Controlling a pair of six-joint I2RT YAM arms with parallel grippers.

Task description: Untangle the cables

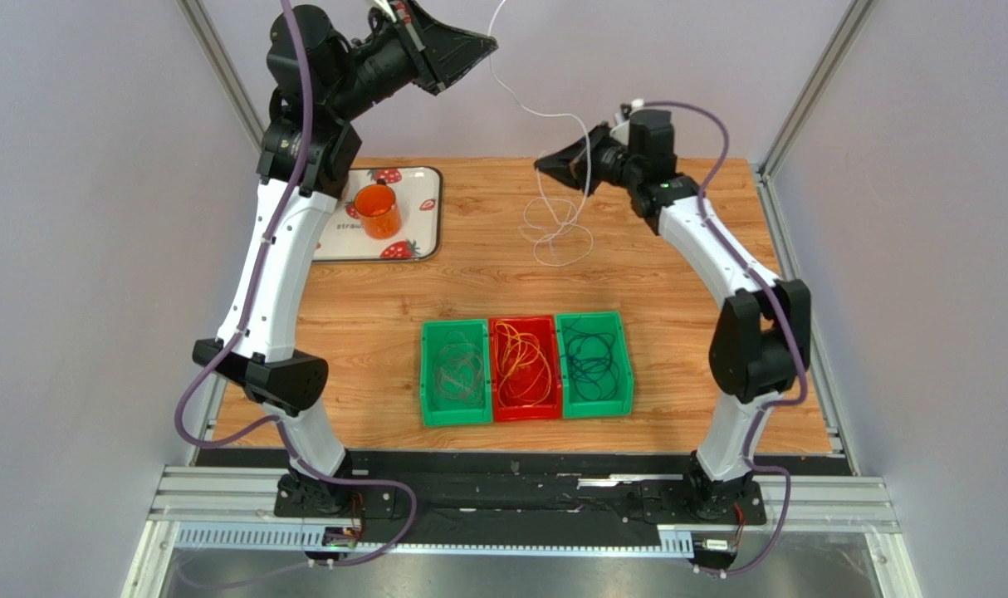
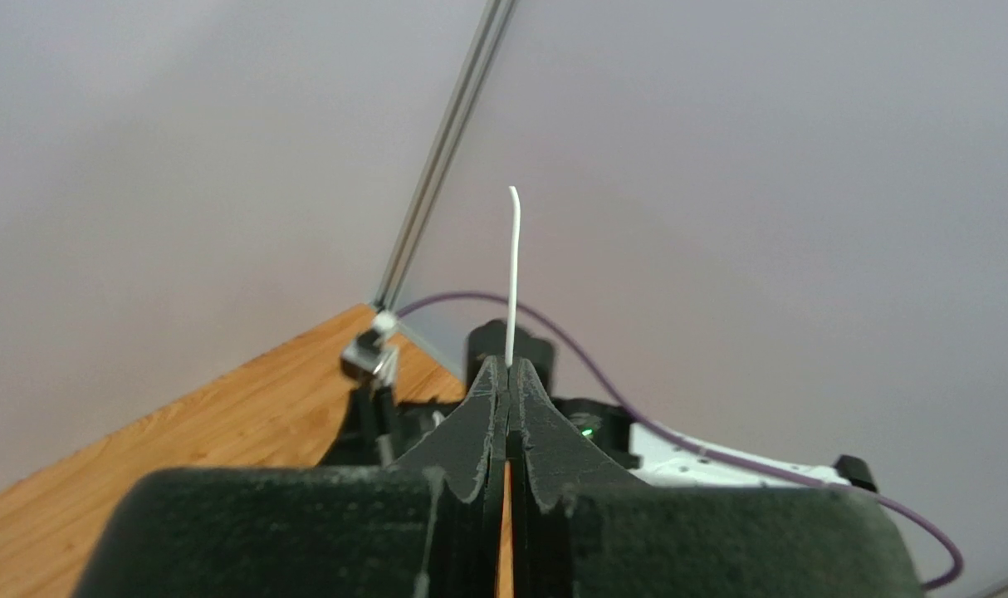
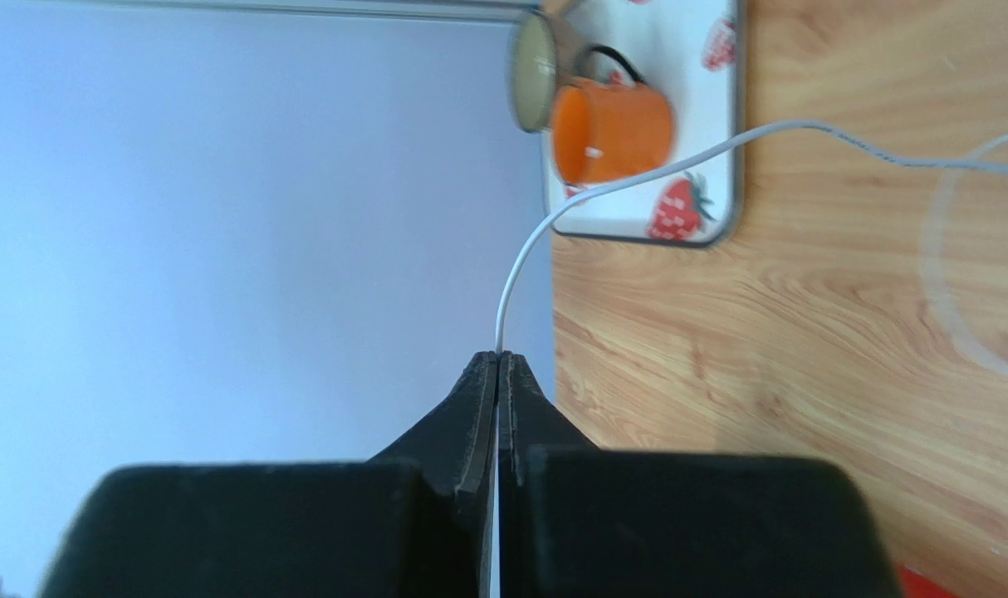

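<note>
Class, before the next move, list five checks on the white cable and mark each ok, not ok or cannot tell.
1. Left gripper shut on white cable: ok.
2. Right gripper shut on it: ok.
3. Cable drawn out straight: not ok, it is looped over the table.
4. Loops free of knots: cannot tell.
5. Orange mug away from cable: ok.

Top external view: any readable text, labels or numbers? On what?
"straw": printed on the strawberry tray, small; the rest of the word is cut off at the orange cup.
Nothing else is readable in this view or in either wrist view.
</note>
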